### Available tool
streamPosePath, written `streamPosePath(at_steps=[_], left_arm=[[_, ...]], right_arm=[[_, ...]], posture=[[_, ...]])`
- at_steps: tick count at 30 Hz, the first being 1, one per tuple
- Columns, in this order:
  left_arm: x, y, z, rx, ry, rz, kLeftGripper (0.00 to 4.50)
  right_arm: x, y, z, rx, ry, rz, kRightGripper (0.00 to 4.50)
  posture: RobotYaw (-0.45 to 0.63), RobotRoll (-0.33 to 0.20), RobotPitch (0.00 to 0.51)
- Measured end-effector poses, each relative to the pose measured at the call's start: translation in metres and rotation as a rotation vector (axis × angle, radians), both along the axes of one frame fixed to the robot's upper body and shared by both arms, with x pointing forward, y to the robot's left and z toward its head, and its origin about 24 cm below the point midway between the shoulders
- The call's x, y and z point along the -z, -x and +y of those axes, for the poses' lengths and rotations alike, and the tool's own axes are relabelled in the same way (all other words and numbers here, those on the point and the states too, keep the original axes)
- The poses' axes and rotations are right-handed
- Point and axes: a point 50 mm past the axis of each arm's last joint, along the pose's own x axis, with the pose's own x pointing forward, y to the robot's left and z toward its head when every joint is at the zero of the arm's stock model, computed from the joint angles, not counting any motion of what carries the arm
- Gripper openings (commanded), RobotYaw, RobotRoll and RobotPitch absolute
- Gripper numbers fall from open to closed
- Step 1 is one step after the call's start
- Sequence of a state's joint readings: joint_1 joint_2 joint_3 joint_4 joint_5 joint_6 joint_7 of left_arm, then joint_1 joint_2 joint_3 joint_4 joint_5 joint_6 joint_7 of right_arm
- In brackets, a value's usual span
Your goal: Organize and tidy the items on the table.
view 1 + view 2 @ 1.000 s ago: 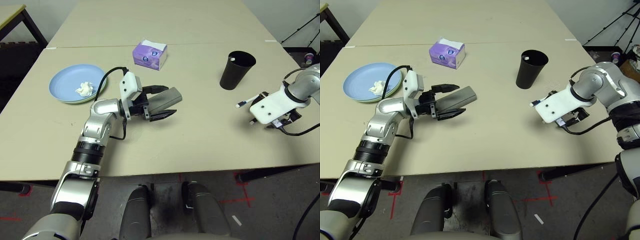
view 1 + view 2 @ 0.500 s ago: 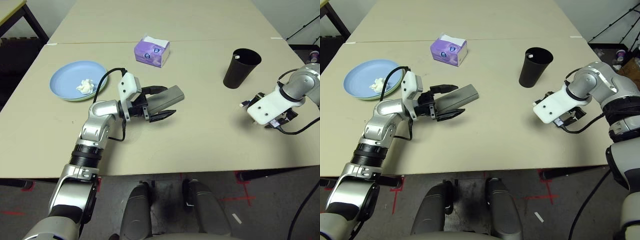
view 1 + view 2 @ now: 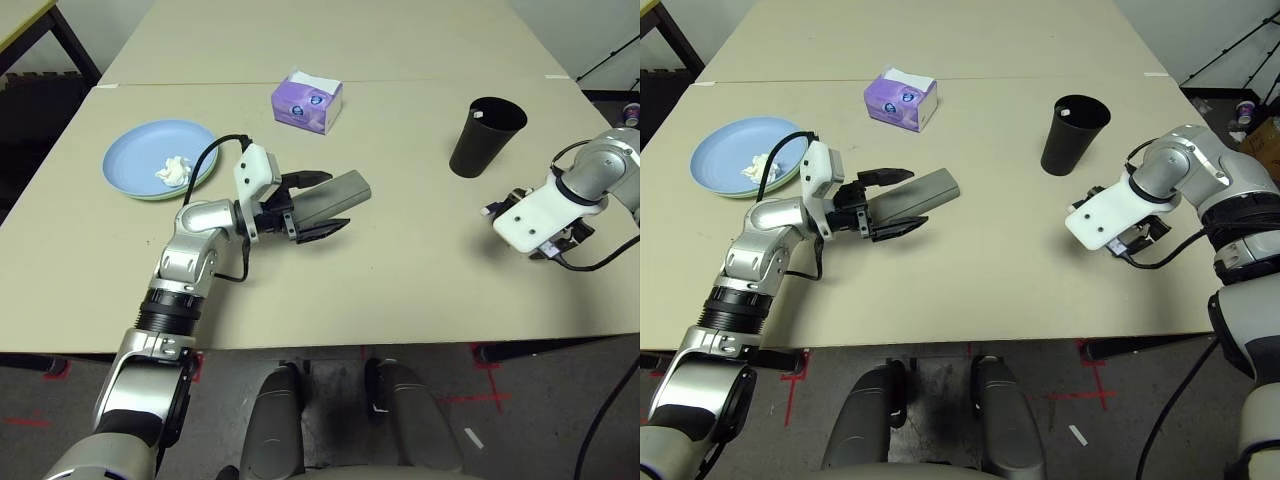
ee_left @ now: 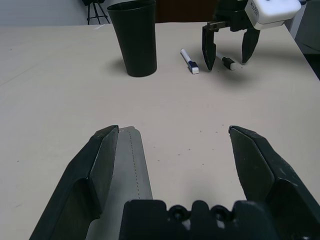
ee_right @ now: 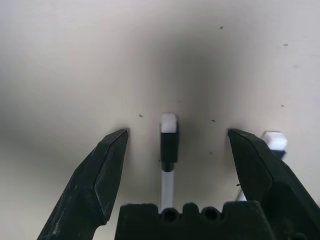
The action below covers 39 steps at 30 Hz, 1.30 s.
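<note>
Above the table (image 3: pixel 400 270), the left gripper (image 3: pixel 325 205) lies level with its fingers wide apart — the grey case (image 3: pixel 335 193) rests against one finger, not clamped. Over by the black cup (image 3: pixel 483 136) the right gripper (image 4: pixel 229 54) points down, fingers spread astride one pen (image 5: pixel 168 150); the second pen (image 4: pixel 189 61) lies just beside it. Far left sits the blue plate (image 3: pixel 135 162) on a green one, crumpled tissue (image 3: pixel 173 171) in it.
</note>
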<state>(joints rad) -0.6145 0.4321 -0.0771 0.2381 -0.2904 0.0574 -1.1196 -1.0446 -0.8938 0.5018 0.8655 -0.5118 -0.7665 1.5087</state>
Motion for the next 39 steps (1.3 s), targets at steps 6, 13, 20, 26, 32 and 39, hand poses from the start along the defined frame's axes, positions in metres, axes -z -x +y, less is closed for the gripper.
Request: streamPosePath(at_steps=[6,13,20,26,32,39], left_arm=[[-0.001,0.0,0.0,0.001,-0.001,0.0,4.5],[-0.002,0.001,-0.001,0.005,-0.001,-0.007,4.5],[-0.002,0.001,-0.001,0.005,-0.001,-0.007,4.5],[-0.002,0.001,-0.001,0.009,-0.003,-0.007,4.5],[0.0,-0.001,0.003,0.011,-0.013,0.007,4.5],[-0.006,-0.002,-0.002,0.032,-0.008,-0.02,4.5]], right_arm=[[0.002,0.004,-0.004,-0.003,0.039,0.037,2.04],[0.003,0.005,-0.004,-0.013,0.05,0.048,0.33],[0.002,0.004,-0.002,0.011,0.018,0.053,0.33],[-0.018,-0.002,0.014,0.15,-0.252,0.05,0.33],[-0.046,-0.003,0.023,0.301,-0.524,0.079,0.33],[-0.077,-0.018,0.06,0.36,-1.161,0.122,0.33]], posture=[[-0.03,0.0,0.207],[-0.03,0.0,0.201],[-0.04,0.0,0.18],[-0.05,0.0,0.181],[-0.06,0.0,0.168],[-0.07,0.0,0.154]])
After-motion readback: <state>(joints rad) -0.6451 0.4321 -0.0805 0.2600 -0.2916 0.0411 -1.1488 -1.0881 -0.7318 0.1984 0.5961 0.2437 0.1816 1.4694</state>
